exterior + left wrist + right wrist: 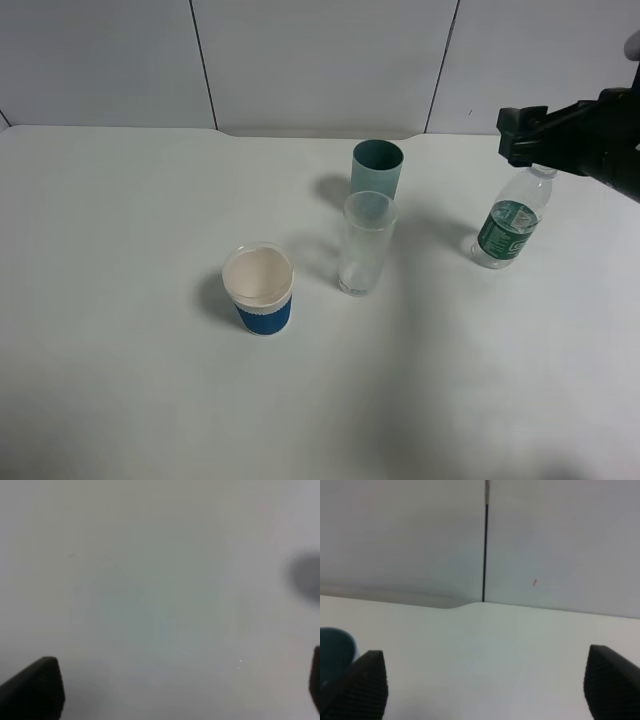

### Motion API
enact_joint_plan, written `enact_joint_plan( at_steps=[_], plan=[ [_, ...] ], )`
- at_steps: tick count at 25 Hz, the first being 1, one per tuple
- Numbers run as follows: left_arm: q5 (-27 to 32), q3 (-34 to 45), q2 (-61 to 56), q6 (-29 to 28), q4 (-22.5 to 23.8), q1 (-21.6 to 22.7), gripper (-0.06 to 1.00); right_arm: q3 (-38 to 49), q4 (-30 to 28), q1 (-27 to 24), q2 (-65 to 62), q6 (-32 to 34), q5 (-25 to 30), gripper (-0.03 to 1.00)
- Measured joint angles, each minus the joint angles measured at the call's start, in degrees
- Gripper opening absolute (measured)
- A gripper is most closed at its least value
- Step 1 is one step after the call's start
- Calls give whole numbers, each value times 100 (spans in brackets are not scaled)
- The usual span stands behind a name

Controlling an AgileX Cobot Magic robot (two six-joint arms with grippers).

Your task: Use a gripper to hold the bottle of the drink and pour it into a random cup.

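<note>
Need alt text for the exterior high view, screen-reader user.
A black gripper reaches in from the right above a clear bottle with a green label, standing on a white table. Left of it stand a teal cup, a clear tumbler and a blue-sleeved paper cup.

The bottle (511,223) stands alone at 3 o'clock, bare table (120,230) around it; teal cup (377,168) and glass tumbler (366,243) crowd the centre.
</note>
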Motion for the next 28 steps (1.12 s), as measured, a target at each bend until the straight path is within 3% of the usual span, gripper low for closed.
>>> enact_joint_plan(
  at_steps=[4,8,16,20,28],
  plan=[
    [0,0,0,0,0,0,99,-405,-25,0,-179,-210,620,78],
    [0,0,0,0,0,0,99,-719,-555,-269,-523,-192,1206,78],
    [0,0,0,0,0,0,99,-787,-1799,-1413,-1694,933,2404,78],
    [0,0,0,0,0,0,99,-787,-1966,-1737,-2455,1160,3125,78],
    [0,0,0,0,0,0,99,-787,-1990,-1758,-3968,1187,4744,78]
  ],
)
